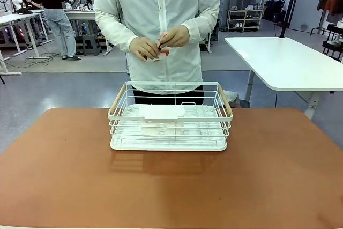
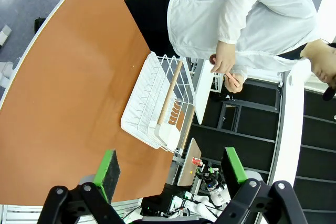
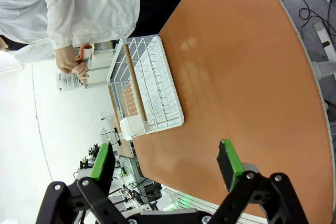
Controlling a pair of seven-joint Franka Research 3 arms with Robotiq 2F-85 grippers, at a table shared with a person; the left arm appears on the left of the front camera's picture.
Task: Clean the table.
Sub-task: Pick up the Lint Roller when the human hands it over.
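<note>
White wire basket (image 1: 128,128) with wooden handles, white-topped table (image 1: 289,63), person's white jacket (image 1: 177,9)

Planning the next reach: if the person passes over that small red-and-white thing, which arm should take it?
Left, narrowly: the red-and-white thing is in the person's hands, slightly left of the middle of the basket. Both the left fingers and right fingers stand open, empty.

The person (image 1: 158,4) is wearing a white zip-front jacket (image 1: 182,57) over dark trousers (image 1: 161,98); the left gripper (image 2: 170,167) and right gripper (image 3: 165,162) are showing black links (bolted joints) and green pads (image 2: 109,170).
</note>
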